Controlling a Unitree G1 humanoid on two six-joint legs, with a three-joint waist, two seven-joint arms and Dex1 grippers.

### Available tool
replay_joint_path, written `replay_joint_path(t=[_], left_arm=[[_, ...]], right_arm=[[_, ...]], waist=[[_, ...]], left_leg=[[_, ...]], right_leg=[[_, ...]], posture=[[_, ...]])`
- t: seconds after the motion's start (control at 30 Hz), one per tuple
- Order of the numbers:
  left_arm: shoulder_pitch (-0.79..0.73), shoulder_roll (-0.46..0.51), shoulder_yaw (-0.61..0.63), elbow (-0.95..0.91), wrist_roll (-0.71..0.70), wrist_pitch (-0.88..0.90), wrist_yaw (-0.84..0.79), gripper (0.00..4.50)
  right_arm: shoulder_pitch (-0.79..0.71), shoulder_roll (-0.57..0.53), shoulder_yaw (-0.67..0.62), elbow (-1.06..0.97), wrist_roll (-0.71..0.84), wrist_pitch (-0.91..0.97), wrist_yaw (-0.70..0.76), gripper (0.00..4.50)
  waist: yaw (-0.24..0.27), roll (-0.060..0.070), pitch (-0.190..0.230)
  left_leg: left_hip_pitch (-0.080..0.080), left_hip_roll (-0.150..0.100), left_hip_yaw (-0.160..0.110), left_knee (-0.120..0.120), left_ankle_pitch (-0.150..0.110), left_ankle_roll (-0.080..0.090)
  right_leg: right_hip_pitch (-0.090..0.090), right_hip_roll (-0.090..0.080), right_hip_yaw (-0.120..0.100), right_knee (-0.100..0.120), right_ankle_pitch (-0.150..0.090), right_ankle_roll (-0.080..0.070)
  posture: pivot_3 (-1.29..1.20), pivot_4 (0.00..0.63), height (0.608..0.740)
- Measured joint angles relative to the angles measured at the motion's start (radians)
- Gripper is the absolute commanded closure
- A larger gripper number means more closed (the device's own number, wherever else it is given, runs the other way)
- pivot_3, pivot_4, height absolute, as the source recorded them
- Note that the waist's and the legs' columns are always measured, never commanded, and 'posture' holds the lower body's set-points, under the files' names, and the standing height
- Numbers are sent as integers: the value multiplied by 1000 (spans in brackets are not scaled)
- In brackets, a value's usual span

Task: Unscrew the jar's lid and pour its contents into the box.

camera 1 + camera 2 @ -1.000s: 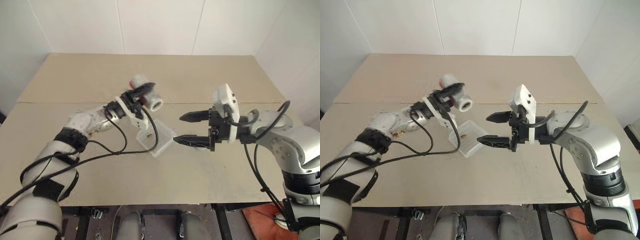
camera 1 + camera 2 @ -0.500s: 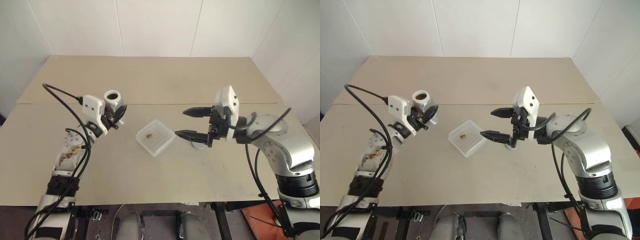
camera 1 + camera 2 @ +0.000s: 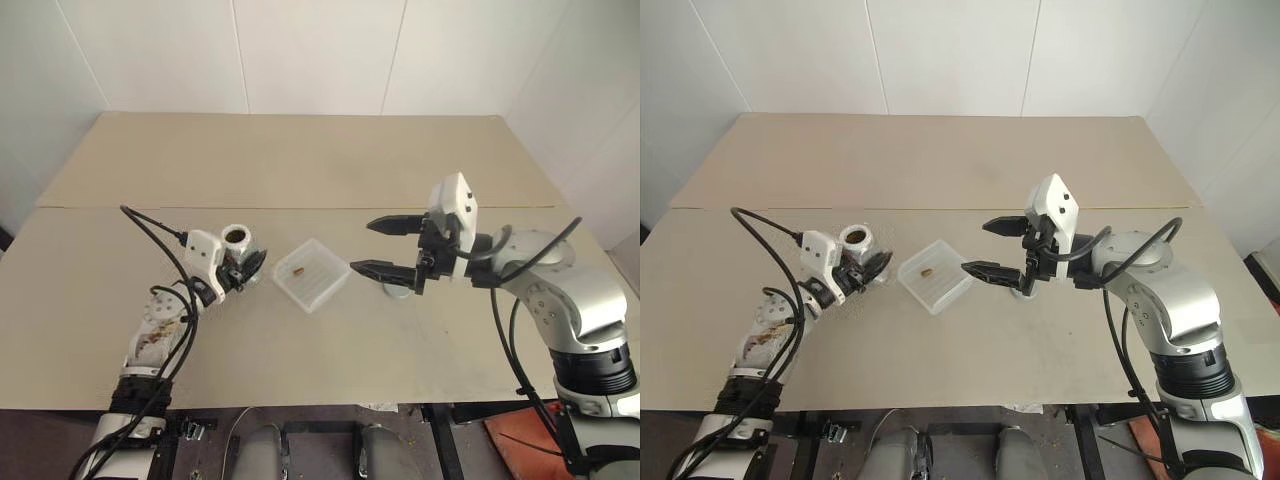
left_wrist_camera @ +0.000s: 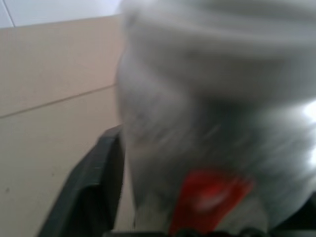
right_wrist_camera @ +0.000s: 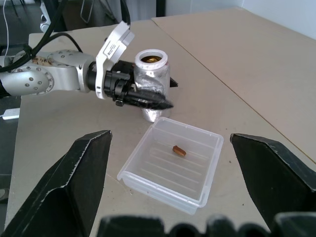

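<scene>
From the head camera, the small clear plastic jar with a red mark on its side now stands upright with its mouth open on the pale bench, just left of the shallow square translucent white box — a second ago it was tipped over that box, high in the left gripper. That gripper's black fingers sit around the jar, but whether they grip it or have loosened I cannot tell. One small brown bit lies in the box, so the pour looks done. The right gripper hangs with fingers spread wide and empty just right of the box, above a round grey lid on the bench. The left wrist camera shows the blurred jar close up. The right wrist camera shows the box between its own wide fingers, with the jar beyond it.
</scene>
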Motion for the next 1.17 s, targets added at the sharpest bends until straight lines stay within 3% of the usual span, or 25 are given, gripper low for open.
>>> replay_joint_path(t=[0.07, 0.27, 0.4, 0.57, 0.8, 1.0, 1.17], left_arm=[[20, 0, 9, -10, 6, 0, -3, 47], [128, 55, 59, -136, -2, 46, -31, 47], [270, 163, 131, -306, -78, 126, -118, 47], [430, 349, 307, -503, -259, 241, -310, 47], [493, 599, 616, -538, -440, 306, -705, 47], [458, 606, 627, -493, -441, 304, -765, 47], [434, 551, 577, -490, -416, 286, -740, 47]], right_arm=[[1, 0, 0, -8, 0, 0, 1, 0], [22, -8, 0, -26, 0, 0, 5, 0], [54, -27, -4, -38, 0, 0, 6, 0], [91, -72, -20, -45, 1, -2, 26, 0], [148, -186, -90, 27, -34, -84, 101, 0], [188, -249, -139, 82, -54, -148, 162, 0], [191, -266, -171, 83, -55, -149, 165, 0]], waist=[[0, 0, 0], [-4, 0, 0], [-10, 0, 0], [-9, 0, 0], [-9, 1, 0], [-8, 1, 0], [-10, 1, 0]], left_leg=[[0, 0, 0, 0, 0, 0], [0, 1, -1, 0, 0, 0], [1, 1, -1, -1, 0, 0], [1, 1, -1, -1, 0, 0], [3, 1, 2, -3, 0, 0], [6, 1, 2, -8, 1, -2], [7, 1, 3, -9, 1, -2]], right_leg=[[0, 0, 0, 0, 0, 0], [0, 0, 0, 0, 0, 0], [-1, -1, 1, 0, 0, 0], [-1, -1, 0, 1, -1, -1], [-1, -1, 0, 0, -3, -4], [0, 0, 1, 0, -4, -5], [-1, 0, 2, 0, -4, -5]], posture=[[0, 150, 740], [0, 150, 740], [0, 150, 740], [0, 150, 740], [0, 150, 740], [0, 150, 740], [0, 150, 740]])
